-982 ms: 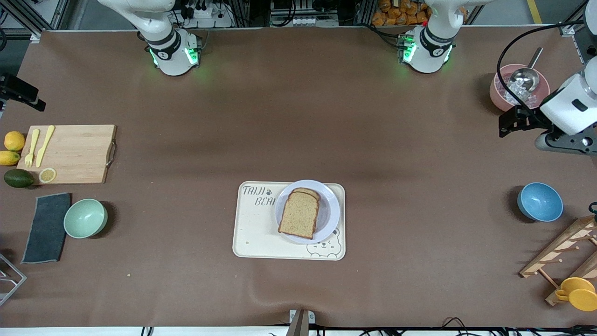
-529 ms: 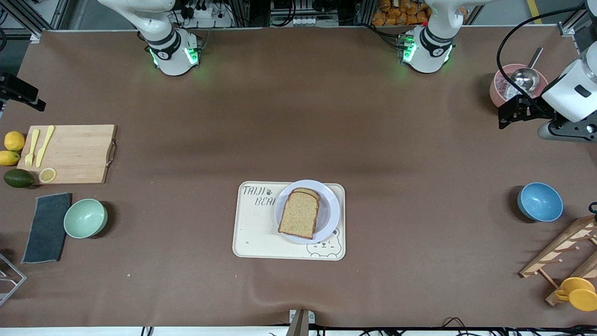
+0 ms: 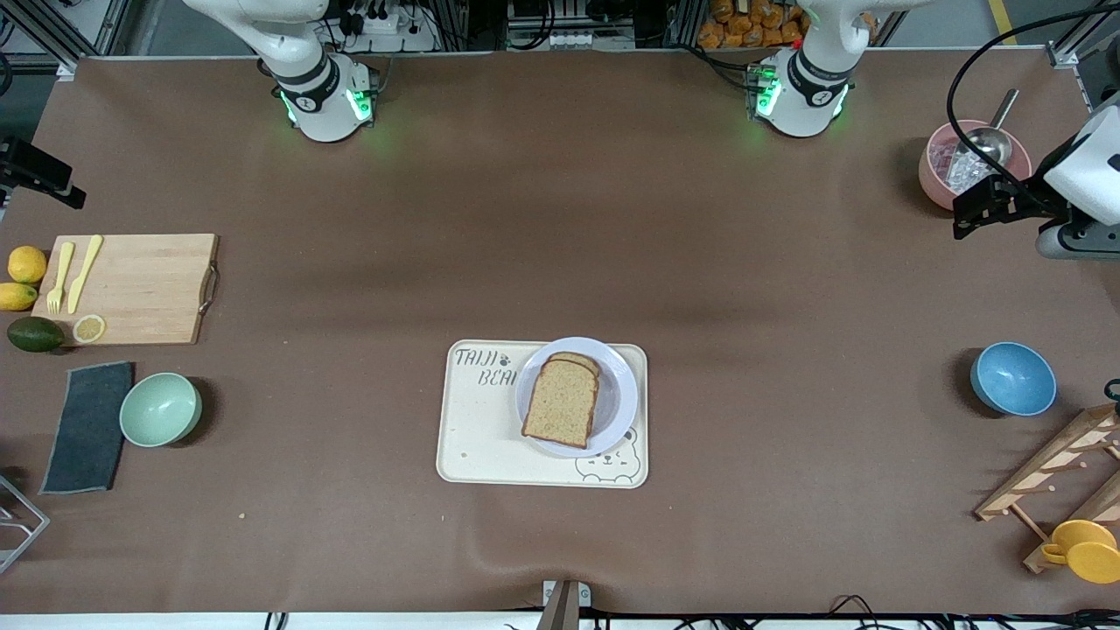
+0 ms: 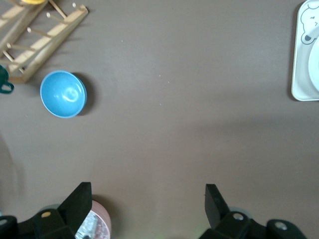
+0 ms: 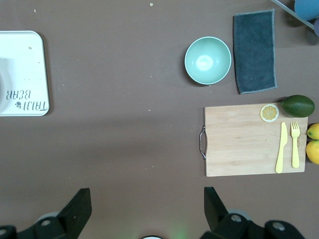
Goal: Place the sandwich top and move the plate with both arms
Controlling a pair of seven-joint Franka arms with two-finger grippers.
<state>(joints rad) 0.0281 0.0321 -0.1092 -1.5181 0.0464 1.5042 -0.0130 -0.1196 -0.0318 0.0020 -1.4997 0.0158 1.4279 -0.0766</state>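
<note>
Table (image 3: 560, 219): brown, with both arm bases along its upper edge in the front view.

Toward the right arm's end:
- Two lemons (image 3: 26, 263) and an avocado (image 3: 35, 334) at the table edge.
- Wooden cutting board (image 3: 140, 289) bearing a yellow fork (image 3: 59, 278), a yellow knife (image 3: 85, 273) and a lemon slice (image 3: 89, 328).
- Dark grey cloth (image 3: 87, 427) and pale green bowl (image 3: 160, 409), side by side, nearer the front camera than the board.
- Right gripper (image 5: 147, 211): at the left edge of the front view; the right wrist view shows its fingers (image 5: 79, 209) spread wide with nothing between them, high over bare table.

Centre:
- Cream tray (image 3: 481, 437) with a bear drawing.
- Plate (image 3: 619, 398): on the tray, at the end toward the left arm.
- Sandwich top (image 3: 561, 402): lies flat on the plate, over another slice whose crust shows at the edge farther from the front camera.

Toward the left arm's end:
- Pink bowl (image 3: 938, 184) holding a metal scoop (image 3: 984, 144).
- Left gripper (image 3: 962, 219): in the air beside the pink bowl, fingers (image 4: 79, 201) wide apart and empty.
- Blue bowl (image 3: 1013, 378).
- Wooden rack (image 3: 1050, 472) with a yellow cup (image 3: 1085, 549) at the table corner.
</note>
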